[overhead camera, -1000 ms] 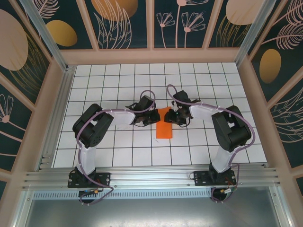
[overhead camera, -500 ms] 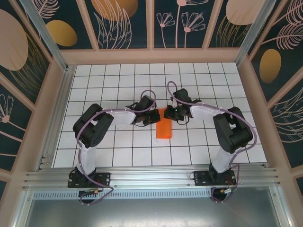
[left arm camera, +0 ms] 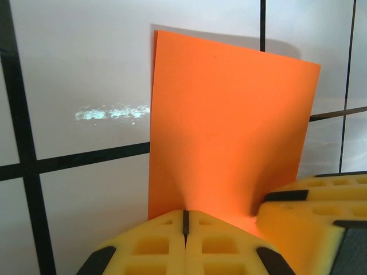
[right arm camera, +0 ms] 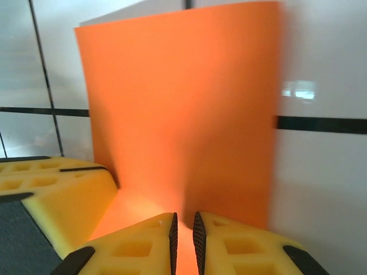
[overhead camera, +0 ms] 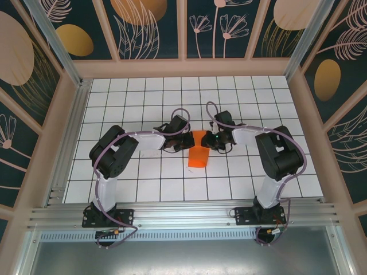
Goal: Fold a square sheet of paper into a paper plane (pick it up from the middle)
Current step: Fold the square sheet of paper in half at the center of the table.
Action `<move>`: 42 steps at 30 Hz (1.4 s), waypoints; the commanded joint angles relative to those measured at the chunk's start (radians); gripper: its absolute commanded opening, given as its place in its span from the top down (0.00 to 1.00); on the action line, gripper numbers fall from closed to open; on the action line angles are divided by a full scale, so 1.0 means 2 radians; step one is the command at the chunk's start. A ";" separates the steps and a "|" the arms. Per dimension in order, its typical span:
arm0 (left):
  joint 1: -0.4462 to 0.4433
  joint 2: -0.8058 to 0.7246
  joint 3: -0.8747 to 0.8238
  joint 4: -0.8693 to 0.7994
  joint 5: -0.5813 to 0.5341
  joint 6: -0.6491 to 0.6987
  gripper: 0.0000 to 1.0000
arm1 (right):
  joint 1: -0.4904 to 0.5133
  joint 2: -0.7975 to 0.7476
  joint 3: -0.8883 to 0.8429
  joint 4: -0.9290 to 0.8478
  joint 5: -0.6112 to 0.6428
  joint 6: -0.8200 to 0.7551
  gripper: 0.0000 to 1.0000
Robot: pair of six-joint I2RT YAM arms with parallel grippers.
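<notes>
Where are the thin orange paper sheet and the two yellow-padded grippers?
Thin orange paper sheet (overhead camera: 198,156): top external view, middle of its visible face.
Left gripper (left arm camera: 185,220): left wrist view, seam between its fingertips.
Right gripper (right arm camera: 183,226): right wrist view, gap between its fingertips.

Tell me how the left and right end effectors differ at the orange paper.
The left end effector has its jaws pressed flush; the right end effector shows a thin slit. The left one reaches the paper from the left, the right one from the right. Both pinch its far edge.

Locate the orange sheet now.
In the top view the orange sheet lies mid-table, between the arms. The left gripper and right gripper clamp its far end.
</notes>
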 commanded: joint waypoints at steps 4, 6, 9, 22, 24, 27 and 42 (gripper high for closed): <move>0.004 0.049 -0.015 -0.073 -0.059 0.014 0.97 | -0.026 -0.053 -0.025 -0.009 0.025 -0.009 0.80; 0.003 0.048 -0.013 -0.074 -0.059 0.016 0.97 | -0.019 -0.068 -0.016 -0.001 0.019 -0.006 0.80; 0.004 0.049 -0.011 -0.075 -0.056 0.017 0.97 | -0.001 -0.071 0.003 0.006 0.015 -0.004 0.80; 0.004 0.052 -0.011 -0.077 -0.057 0.019 0.97 | -0.011 0.038 0.031 0.027 -0.015 0.004 0.81; 0.003 0.051 -0.013 -0.081 -0.060 0.020 0.98 | -0.027 0.038 0.022 0.029 -0.013 0.006 0.81; 0.003 0.050 -0.016 -0.081 -0.061 0.022 0.98 | -0.051 0.023 0.003 0.048 -0.016 0.014 0.81; 0.004 0.055 -0.009 -0.082 -0.057 0.033 0.98 | -0.024 0.048 0.049 0.089 -0.033 0.033 0.82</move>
